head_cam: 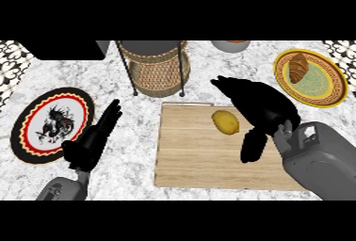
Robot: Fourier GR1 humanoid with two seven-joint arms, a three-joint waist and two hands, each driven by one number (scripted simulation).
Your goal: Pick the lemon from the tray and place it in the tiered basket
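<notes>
My left hand (90, 141) rests open at the worktop's near left, my right hand (261, 110) hangs spread and empty beside the lemon (225, 122) on the tray (201, 164); a misjudged closure could roll it short of the tiered basket (154, 66).

Bright, even light (no glare), with faint shadows and soft focus.

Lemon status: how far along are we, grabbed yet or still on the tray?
Nothing is finished yet: the lemon lies on the wooden tray. In hand: the right hand is open just beside it, fingers not curled round it. Left: grasp, lift, and place it in the wicker basket behind the tray. The left hand rests open at the tray's left.
</notes>
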